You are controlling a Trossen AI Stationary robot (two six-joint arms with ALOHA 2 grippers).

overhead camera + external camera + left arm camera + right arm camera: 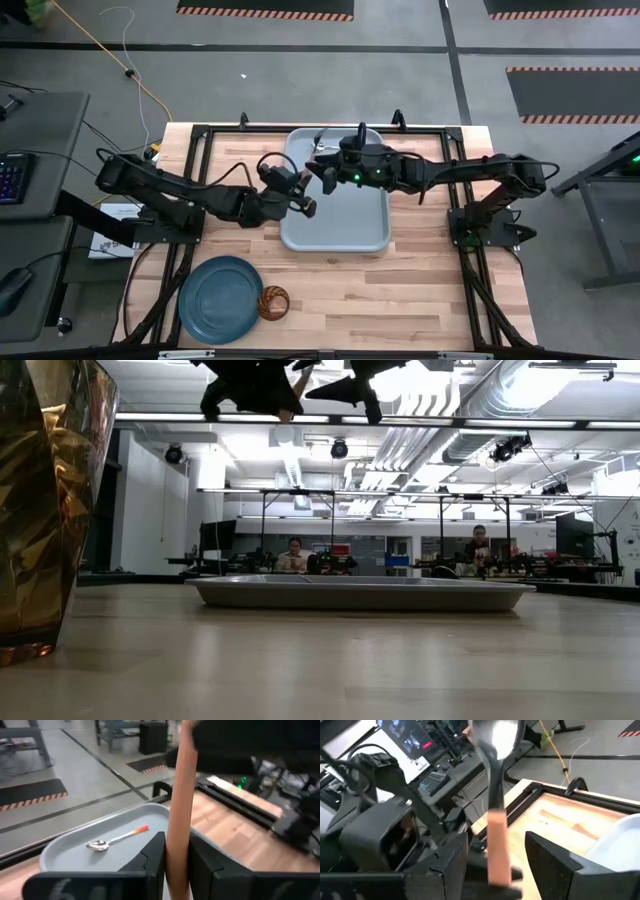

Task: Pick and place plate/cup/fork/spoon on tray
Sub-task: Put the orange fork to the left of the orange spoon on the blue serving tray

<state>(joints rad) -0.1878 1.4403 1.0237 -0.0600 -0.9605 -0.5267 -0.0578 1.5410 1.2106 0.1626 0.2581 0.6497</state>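
Note:
My left gripper (177,865) is shut on the orange handle of the spoon (179,805), held above the pale grey-blue tray (335,225). My right gripper (500,865) is open. Its fingers stand on either side of the same handle (496,840) with gaps. The spoon's silver head (496,737) points away from the right wrist. The fork (117,838) lies flat on the tray's floor near its far end. The teal-blue plate (222,298) and the amber cup (273,302) stand on the table near its front edge. My left gripper pinches the spoon's orange handle (177,847) between its two fingers. The spoon runs on out past the fingertips toward my right gripper. It is lifted clear of the tray.
The tray sits mid-table and shows in the low view (360,592), with the cup (45,510) close at the left. Black frame rails edge the table. Bare wood lies to the right of the tray. People sit at desks in the room behind.

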